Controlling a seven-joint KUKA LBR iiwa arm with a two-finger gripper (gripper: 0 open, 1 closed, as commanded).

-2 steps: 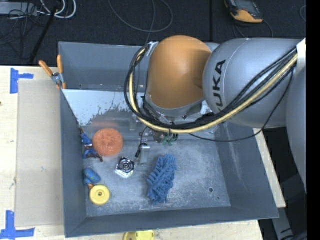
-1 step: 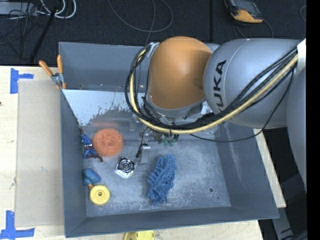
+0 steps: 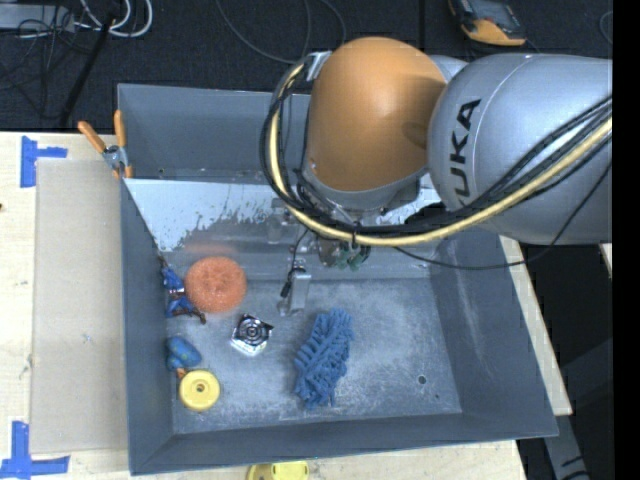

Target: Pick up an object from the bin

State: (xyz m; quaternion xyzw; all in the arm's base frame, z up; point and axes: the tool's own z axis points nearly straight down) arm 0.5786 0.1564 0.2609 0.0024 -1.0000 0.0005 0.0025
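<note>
Arm: enters from the right, its orange-capped wrist over the rear half of the grey metal bin.

Gripper: hangs low near the middle of the bin floor. Whether it is spread or closed cannot be told from this angle.

Nearest item: a small black-and-silver piece, lying on the floor just below and left of the gripper tip, near it but apart.

Other items close by: an orange round pad to the left of the gripper, at about the same level; a blue bristly piece to its lower right.

Left side of the bin: a small blue figure, a blue lump and a yellow disc, all well apart from the gripper
</note>
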